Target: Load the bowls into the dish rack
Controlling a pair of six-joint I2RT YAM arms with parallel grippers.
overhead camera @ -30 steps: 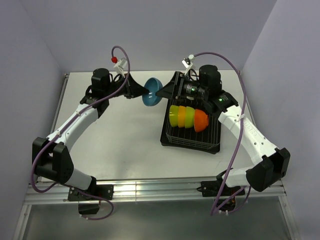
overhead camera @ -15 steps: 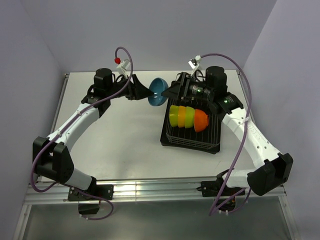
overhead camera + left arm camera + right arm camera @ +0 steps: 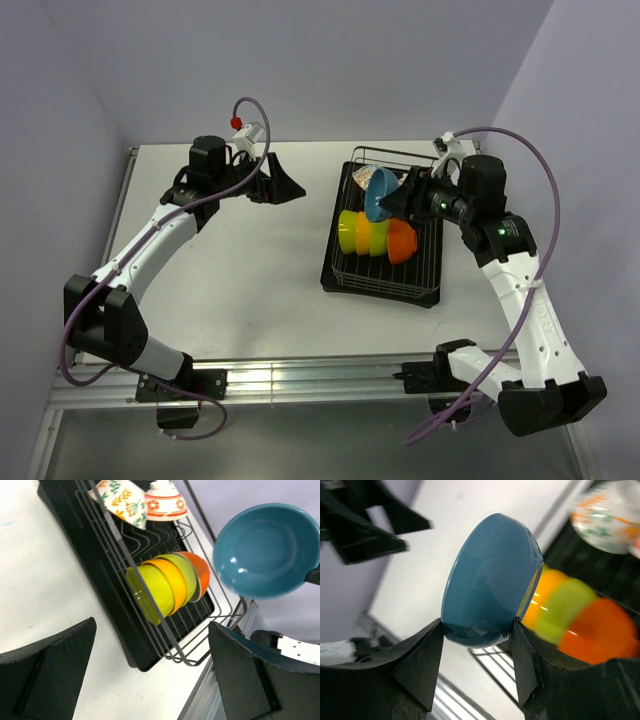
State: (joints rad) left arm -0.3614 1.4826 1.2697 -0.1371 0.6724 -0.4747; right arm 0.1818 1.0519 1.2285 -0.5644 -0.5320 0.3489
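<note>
My right gripper (image 3: 402, 201) (image 3: 477, 626) is shut on the blue bowl (image 3: 381, 194) (image 3: 490, 585) and holds it on edge above the back of the dish rack (image 3: 384, 281) (image 3: 114, 605). In the rack, a lime green bowl (image 3: 149, 594), a yellow-orange one (image 3: 173, 580), a second lime green one (image 3: 188, 571) and an orange one (image 3: 402, 241) stand nested in a row. A cream-white patterned bowl (image 3: 122, 500) and a red-patterned one (image 3: 165, 502) sit at its far end. My left gripper (image 3: 291, 187) (image 3: 152, 625) is open with nothing in it, left of the rack.
The rack lies on the right half of the white table (image 3: 240, 270). A metal rail (image 3: 300, 380) runs along the near edge. Purple cables (image 3: 250, 115) loop over both arms.
The left gripper opened and let go of the blue bowl. The right arm swung right with the bowl, from the rack's left edge to over its back part.
</note>
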